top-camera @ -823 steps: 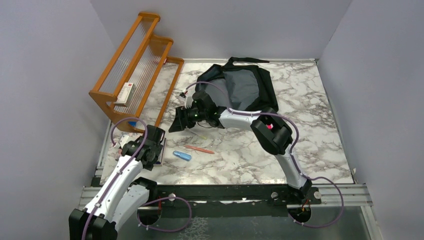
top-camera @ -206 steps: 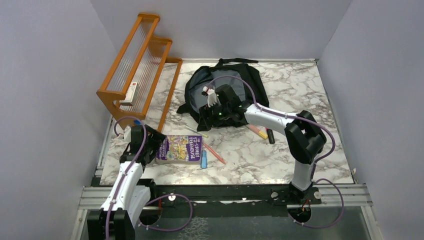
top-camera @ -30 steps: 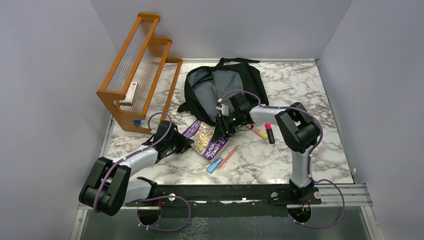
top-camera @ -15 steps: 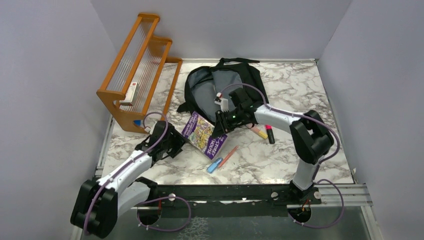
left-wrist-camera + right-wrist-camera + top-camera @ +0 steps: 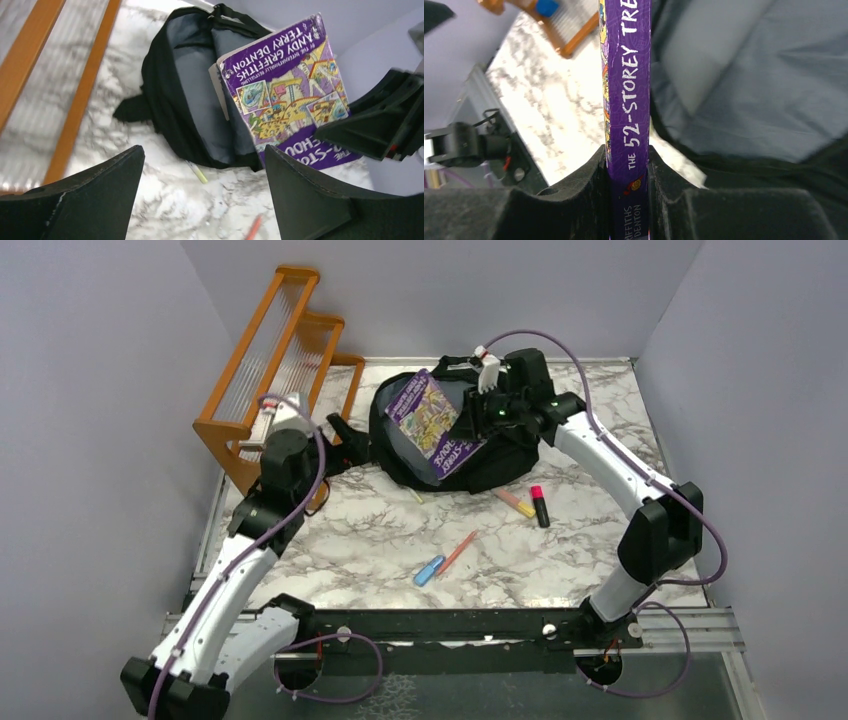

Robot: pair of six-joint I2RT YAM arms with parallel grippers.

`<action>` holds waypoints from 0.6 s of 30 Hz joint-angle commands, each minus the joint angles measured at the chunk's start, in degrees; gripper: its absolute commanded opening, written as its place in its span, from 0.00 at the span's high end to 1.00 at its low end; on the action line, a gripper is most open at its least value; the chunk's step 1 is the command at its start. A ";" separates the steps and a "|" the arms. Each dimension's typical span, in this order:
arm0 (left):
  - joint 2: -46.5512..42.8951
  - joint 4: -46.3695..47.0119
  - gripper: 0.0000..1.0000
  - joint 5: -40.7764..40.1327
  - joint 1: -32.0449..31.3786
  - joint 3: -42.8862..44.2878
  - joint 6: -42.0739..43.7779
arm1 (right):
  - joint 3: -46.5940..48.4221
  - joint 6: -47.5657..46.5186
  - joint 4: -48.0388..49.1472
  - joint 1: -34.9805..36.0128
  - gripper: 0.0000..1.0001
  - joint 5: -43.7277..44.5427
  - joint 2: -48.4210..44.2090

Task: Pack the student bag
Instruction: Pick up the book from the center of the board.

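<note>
Over the open student bag [image 5: 502, 462], the right gripper [image 5: 629, 165] pinches the purple book [image 5: 432, 420] by its spine, while the left gripper [image 5: 205, 150] hangs spread, empty, nearby.

The left tool [image 5: 202, 150] is hanging wide open over the marble surface [image 5: 125, 130], with its two black fingers [image 5: 75, 200] low in the view. Past them, the bag [image 5: 170, 95] is lying open and showing grey inside. A purple book [image 5: 285, 95] is leaning over its mouth. The right tool [image 5: 360, 132] is pinching the book's spine. A thin yellow pen [image 5: 196, 172] is lying just beside the bag.
</note>
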 commanded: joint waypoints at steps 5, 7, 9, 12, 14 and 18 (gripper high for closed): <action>25.26 9.05 0.10 35.96 8.29 24.31 31.09 | -1.45 -10.81 2.72 -3.57 0.99 3.58 -6.58; 30.25 9.83 0.10 48.65 11.96 29.41 32.69 | -1.42 -11.81 2.00 -3.83 0.99 2.68 -6.50; 34.15 8.64 0.10 59.20 13.97 33.55 35.16 | -1.34 -13.81 0.75 -4.09 0.99 -1.60 -6.39; 37.34 3.05 0.10 69.04 14.21 37.55 41.16 | -4.30 -15.90 2.76 -4.23 0.99 -9.95 -7.59; 37.41 3.05 0.10 73.87 14.17 36.45 41.93 | -5.96 -16.61 4.40 -4.23 0.99 -16.13 -8.40; 35.43 7.23 0.10 78.67 13.92 30.95 38.87 | -6.01 -19.55 2.94 -4.21 0.99 -25.81 -7.83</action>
